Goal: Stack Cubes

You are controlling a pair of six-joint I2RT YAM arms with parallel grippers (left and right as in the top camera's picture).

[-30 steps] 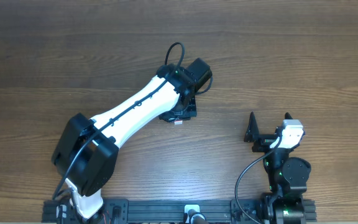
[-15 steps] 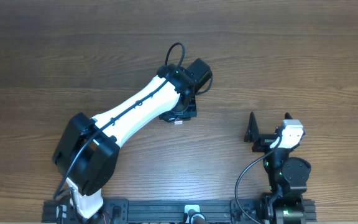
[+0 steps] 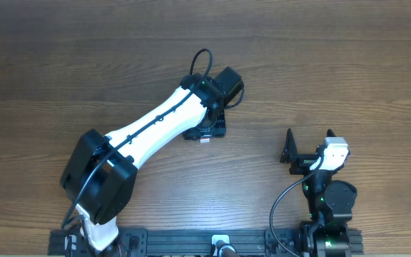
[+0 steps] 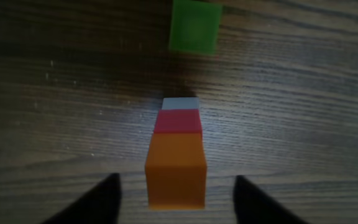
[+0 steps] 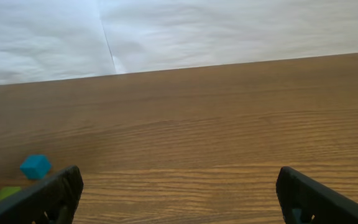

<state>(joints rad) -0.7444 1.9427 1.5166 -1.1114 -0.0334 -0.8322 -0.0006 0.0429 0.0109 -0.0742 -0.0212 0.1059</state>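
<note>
Moved: nothing we see.
Stacked: 3, orange cube (image 4: 174, 171) over red cube (image 4: 178, 121) over white cube (image 4: 181, 103).
Loose: 2, green cube (image 4: 195, 26), blue cube (image 5: 35, 166).
Pincers: left gripper (image 4: 176, 180), right gripper (image 5: 179, 171), both released.

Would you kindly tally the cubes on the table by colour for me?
orange cube: 1
red cube: 1
white cube: 1
green cube: 1
blue cube: 1
Total: 5
</note>
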